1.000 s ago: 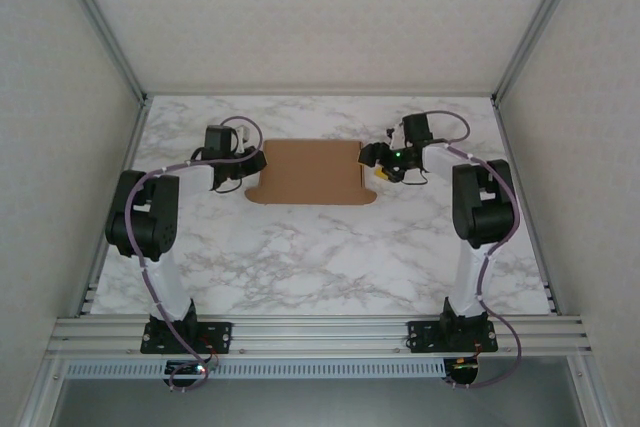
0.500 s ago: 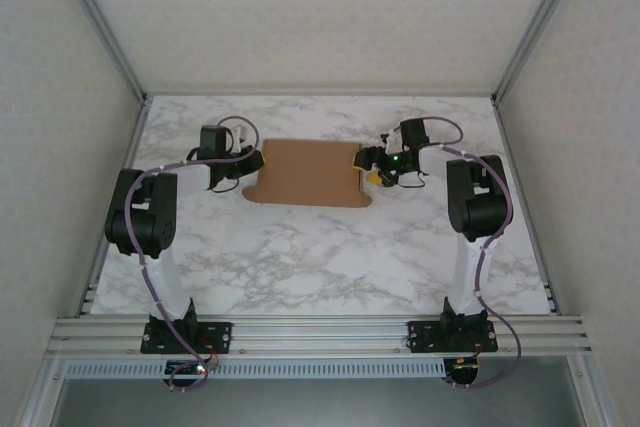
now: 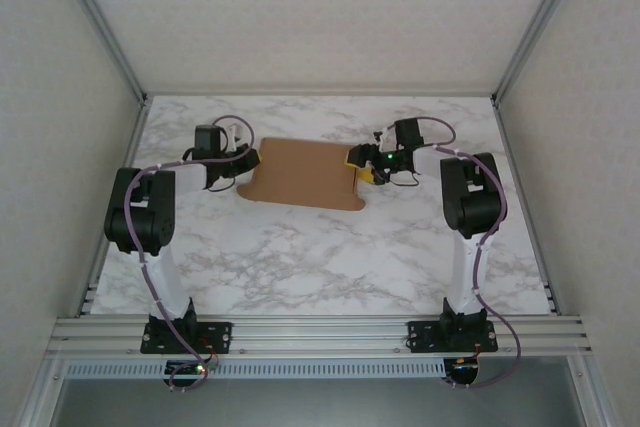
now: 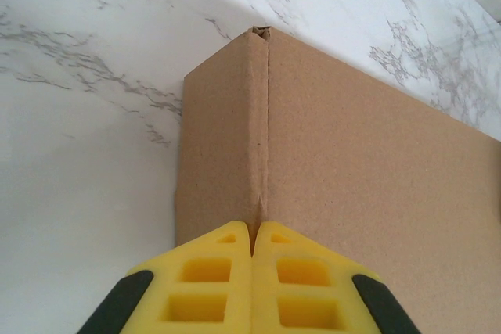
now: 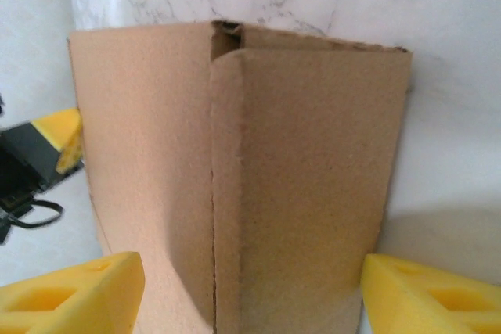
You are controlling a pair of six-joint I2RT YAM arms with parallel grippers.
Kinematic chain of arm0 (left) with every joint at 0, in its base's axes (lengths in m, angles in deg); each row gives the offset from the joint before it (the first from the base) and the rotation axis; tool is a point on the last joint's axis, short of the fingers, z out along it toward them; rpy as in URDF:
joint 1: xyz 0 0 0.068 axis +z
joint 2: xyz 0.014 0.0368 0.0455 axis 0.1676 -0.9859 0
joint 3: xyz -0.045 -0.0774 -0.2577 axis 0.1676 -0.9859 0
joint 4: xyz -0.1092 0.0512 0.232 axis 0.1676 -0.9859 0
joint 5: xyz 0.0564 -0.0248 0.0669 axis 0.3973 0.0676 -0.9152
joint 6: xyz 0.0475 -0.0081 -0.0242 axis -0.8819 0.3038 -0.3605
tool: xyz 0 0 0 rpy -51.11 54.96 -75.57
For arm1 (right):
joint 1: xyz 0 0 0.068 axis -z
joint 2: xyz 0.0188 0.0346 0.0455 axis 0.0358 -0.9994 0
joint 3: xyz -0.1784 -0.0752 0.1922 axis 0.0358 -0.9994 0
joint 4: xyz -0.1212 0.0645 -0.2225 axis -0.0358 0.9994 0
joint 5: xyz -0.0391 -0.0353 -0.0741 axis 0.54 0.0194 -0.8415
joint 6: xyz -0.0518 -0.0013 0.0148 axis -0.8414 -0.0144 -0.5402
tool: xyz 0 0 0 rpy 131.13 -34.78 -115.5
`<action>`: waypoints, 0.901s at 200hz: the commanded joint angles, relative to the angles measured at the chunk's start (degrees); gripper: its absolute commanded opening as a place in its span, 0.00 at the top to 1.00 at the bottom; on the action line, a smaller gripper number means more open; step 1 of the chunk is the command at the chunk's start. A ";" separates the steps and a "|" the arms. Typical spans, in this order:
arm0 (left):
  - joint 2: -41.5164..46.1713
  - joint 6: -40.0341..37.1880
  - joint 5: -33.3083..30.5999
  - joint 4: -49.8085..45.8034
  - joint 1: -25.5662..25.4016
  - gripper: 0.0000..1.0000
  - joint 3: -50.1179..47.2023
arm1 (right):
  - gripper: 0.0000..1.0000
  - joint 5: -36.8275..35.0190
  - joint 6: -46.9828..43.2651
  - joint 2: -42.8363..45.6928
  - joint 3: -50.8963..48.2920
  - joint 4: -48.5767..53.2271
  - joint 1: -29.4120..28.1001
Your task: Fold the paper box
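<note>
Pale marble desk [image 3: 300,257] fills the floor of a white-walled cell, with an aluminium rail [image 3: 320,332] across the near edge where both arms are bolted. On the left side, the left arm bends in toward the far middle of the desk, and the left tool [image 3: 246,159] meets the left end of the paper box [image 3: 305,174]. Seen from the left wrist, its yellow fingers [image 4: 211,287] are pressed together, pad against pad, with their tips right at a folded seam on the cardboard. The box itself lies flat on the far middle of the desk between the two tools, a plain brown rectangle whose near edge flares out at both corners. At its right end sits the right tool [image 3: 358,159], spread wide, one yellow finger [image 5: 70,295] on each side of the box's end. Whether those fingers touch the cardboard, I cannot tell. From the right wrist, a flap with a rounded corner lies folded down over the box's right end.
</note>
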 commanded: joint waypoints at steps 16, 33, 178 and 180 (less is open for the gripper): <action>-4.79 -1.23 -4.48 -9.32 0.13 0.97 -2.31 | 0.29 7.42 12.88 2.86 -6.39 -14.93 -2.31; -4.75 -1.21 -4.34 -9.26 0.17 0.97 -2.22 | 0.29 8.65 18.86 4.53 -9.32 -22.60 -1.98; -5.45 -1.40 -4.30 -9.72 1.36 0.98 -2.30 | 0.27 -4.25 4.96 9.66 -11.31 -4.44 0.56; -5.46 -1.33 -4.33 -9.73 1.39 0.98 -2.30 | 0.27 -4.34 4.88 9.59 -11.29 -4.39 0.61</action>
